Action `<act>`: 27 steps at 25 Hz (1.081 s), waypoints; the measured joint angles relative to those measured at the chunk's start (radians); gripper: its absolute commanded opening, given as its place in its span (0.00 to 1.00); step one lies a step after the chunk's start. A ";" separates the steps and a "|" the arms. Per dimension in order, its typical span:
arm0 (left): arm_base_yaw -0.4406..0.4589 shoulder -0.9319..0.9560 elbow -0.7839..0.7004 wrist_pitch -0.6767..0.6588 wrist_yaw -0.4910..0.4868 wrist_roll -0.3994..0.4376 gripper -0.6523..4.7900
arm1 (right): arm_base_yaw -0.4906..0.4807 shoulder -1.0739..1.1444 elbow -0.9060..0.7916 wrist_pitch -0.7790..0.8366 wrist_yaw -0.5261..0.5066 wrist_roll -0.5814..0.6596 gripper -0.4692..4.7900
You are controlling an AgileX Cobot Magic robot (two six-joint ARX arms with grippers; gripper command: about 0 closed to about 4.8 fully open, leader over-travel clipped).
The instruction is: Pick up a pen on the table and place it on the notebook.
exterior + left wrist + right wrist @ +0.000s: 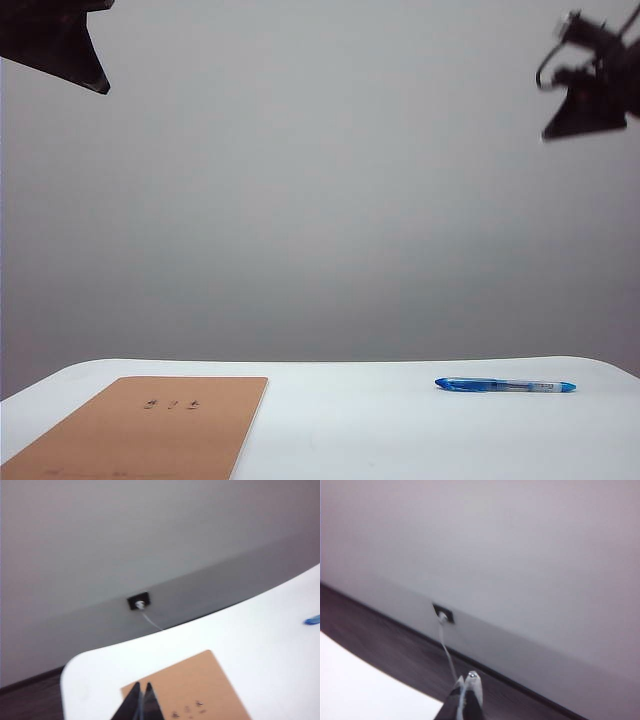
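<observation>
Pen (505,385) is just lying on the table (400,430), well right of the notebook (150,430). Left gripper (141,700) hangs over the notebook, jaws pinched together, empty. Right gripper (466,695) is up high, blurry, looks closed too.

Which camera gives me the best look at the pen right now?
The exterior view: the whole pen lies in sight on the white table, blue tip to end cap, well right of the notebook. The left wrist view catches only a blurred blue end at its frame's edge. The right wrist view shows none of it.
</observation>
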 measured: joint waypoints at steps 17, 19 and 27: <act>-0.113 0.178 0.001 0.009 0.146 -0.024 0.11 | 0.045 0.329 0.000 -0.124 -0.002 -0.577 0.29; -0.112 0.196 0.001 0.013 0.152 -0.024 0.11 | 0.055 0.348 0.000 -0.138 -0.002 -0.603 0.34; -0.110 0.213 0.001 0.071 0.270 -0.010 0.11 | 0.094 0.367 0.002 -0.195 -0.042 -0.705 0.63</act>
